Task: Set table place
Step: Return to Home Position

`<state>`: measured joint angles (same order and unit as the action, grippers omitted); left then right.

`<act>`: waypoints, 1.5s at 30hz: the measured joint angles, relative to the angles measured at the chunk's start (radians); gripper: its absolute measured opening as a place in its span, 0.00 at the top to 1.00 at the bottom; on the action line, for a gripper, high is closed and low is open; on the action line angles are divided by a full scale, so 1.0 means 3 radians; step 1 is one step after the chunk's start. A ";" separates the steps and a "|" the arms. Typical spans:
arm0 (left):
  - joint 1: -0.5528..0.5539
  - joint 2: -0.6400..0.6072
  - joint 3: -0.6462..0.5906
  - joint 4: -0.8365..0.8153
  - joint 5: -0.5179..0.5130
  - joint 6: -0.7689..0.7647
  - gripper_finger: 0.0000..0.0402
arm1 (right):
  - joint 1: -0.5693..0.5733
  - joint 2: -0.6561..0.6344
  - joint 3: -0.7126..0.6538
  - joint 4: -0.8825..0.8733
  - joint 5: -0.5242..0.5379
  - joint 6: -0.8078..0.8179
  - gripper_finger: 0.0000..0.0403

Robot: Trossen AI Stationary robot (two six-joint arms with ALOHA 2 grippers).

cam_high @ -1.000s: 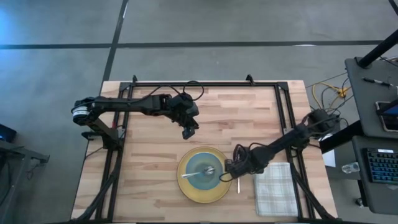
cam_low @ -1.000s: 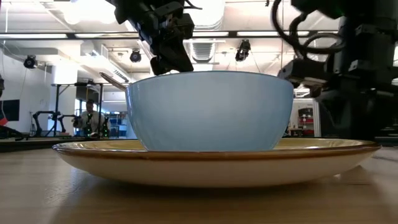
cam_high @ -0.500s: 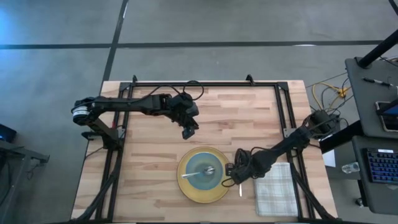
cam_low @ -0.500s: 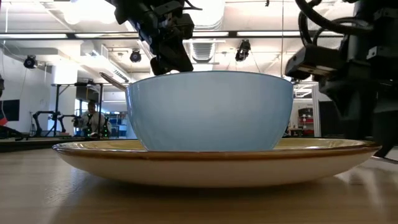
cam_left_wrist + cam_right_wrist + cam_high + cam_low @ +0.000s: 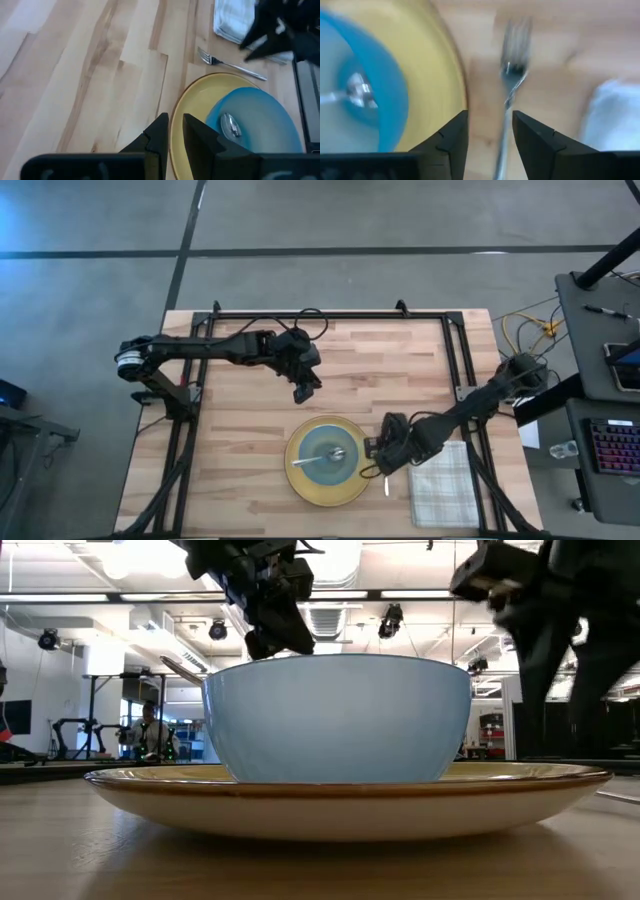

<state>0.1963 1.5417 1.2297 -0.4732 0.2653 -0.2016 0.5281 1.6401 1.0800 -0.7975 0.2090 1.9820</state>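
Note:
A yellow plate (image 5: 325,498) lies near the table's near edge, and a light blue bowl (image 5: 312,468) stands on it. A spoon (image 5: 325,454) rests in the bowl. A fork (image 5: 384,481) lies flat on the wood between the plate and a folded checked napkin (image 5: 443,485). My right gripper (image 5: 490,125) hangs open above the fork's handle, with a finger on either side and clear of it. My left gripper (image 5: 303,393) hovers beyond the plate's far edge, slightly open and holding nothing.
Thin black rails (image 5: 462,370) frame the table top on its left, far and right sides. Bare wood (image 5: 230,450) lies left of the plate. A desk with a keyboard (image 5: 612,445) stands off the table's right. A person (image 5: 148,730) is in the room behind.
My right gripper has risen from the table beside the plate and drawn slightly toward the near edge. The fork stays flat on the wood between the plate and the napkin.

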 joint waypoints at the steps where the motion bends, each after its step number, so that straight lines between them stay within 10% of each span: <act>1: 0.0000 0.0000 0.0001 0.0009 0.0016 0.0000 0.90 | -0.0006 -0.0053 0.0058 -0.0204 0.0099 -0.0016 0.64; 11: 0.0008 -0.0022 0.0068 0.0125 0.0226 0.0001 0.90 | -0.0237 -0.0920 0.1096 -0.1796 0.1317 -0.1045 0.66; 15: 0.0034 -0.0092 0.0118 0.0128 0.0257 -0.0299 0.90 | -0.0227 -0.1263 0.1413 -0.1580 0.1655 -0.1338 0.66; 19: 0.0032 -0.0236 0.0109 0.0266 0.0815 -0.0245 0.90 | -0.0163 -0.1446 0.1425 -0.0608 0.1929 -0.3117 0.66; 23: 0.0040 -0.0454 0.0054 0.0896 0.1565 -0.0486 0.90 | -0.0519 -0.1650 0.1141 0.0500 0.1138 -0.4105 0.66; 31: -0.0036 -0.1228 -0.0326 0.1518 0.1243 -0.0620 0.90 | -0.1542 -0.1739 -0.0015 0.2895 -0.1526 -0.4890 0.66; 45: -0.0109 -0.3056 -0.2193 0.2639 0.0755 -0.0407 0.90 | -0.2889 -0.3356 -0.1256 0.2403 -0.2006 -0.5038 0.66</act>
<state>0.1635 0.6248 0.5718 0.3187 0.4918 -0.3239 -0.3385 0.6332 0.7033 -0.0765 -0.3927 0.4705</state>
